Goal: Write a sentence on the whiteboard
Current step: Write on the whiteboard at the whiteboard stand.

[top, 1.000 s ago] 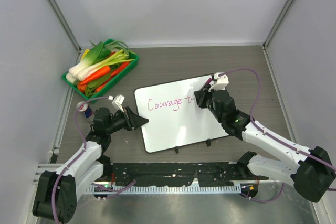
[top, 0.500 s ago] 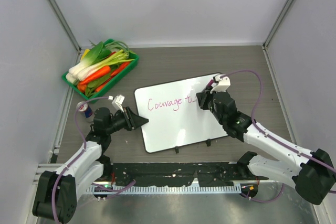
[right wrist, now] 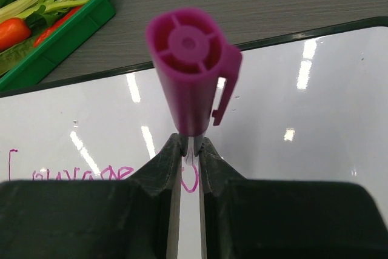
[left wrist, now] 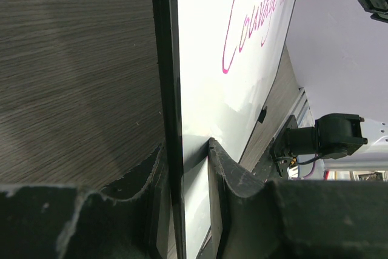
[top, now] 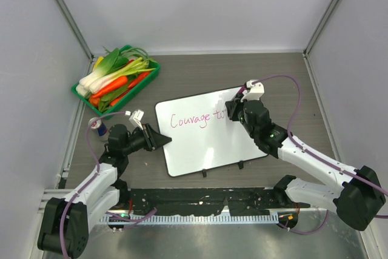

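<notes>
Glossy white, black-framed rectangular whiteboard (top: 206, 147) stands tilted, long axis left to right; left gripper (top: 167, 140) clamps its left edge, right gripper (right wrist: 191, 147) pinches a magenta plastic marker (right wrist: 193, 77) at the pink cursive sentence (top: 194, 119).

I read one line of pink handwriting (top: 191, 119) on the whiteboard (top: 206, 150): "Courage to". The last two letters are small, so I'm less sure of them.

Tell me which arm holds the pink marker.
The right one: the right fingers pinch the marker, while the left fingers clamp the whiteboard edge.
</notes>
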Tool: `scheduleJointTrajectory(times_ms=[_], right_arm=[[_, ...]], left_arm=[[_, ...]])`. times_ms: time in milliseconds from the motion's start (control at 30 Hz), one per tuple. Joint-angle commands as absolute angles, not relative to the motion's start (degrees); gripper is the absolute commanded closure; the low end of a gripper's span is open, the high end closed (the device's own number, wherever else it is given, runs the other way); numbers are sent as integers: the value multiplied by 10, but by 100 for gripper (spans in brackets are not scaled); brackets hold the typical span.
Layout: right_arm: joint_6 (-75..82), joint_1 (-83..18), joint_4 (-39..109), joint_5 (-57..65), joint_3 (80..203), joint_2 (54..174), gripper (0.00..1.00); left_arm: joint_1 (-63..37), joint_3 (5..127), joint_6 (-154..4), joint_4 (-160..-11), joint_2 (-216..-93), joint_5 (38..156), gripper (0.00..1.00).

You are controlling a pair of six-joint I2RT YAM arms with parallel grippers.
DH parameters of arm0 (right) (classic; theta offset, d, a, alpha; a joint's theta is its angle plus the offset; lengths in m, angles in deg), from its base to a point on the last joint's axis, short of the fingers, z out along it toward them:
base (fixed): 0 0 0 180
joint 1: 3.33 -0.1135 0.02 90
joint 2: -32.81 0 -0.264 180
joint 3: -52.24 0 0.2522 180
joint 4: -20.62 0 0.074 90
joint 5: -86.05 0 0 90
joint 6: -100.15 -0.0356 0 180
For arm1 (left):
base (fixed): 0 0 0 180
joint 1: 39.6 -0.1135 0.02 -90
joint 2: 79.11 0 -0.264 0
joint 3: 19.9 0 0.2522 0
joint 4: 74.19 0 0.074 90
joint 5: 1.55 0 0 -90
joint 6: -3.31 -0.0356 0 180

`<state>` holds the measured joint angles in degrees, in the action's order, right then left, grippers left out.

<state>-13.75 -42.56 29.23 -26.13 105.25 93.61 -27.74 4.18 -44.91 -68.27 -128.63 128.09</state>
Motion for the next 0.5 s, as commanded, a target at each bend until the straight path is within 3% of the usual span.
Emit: scheduleJointTrajectory(times_ms=[0,467], right_arm=[[-135,-423,278,-244,1071,940,99],[-164,-423,295,-209,1057,907,99]], left_arm=[[-277,46,-472,-669,-1288,1273,100],[-278,46,-471,-667,-1291,1273,100]])
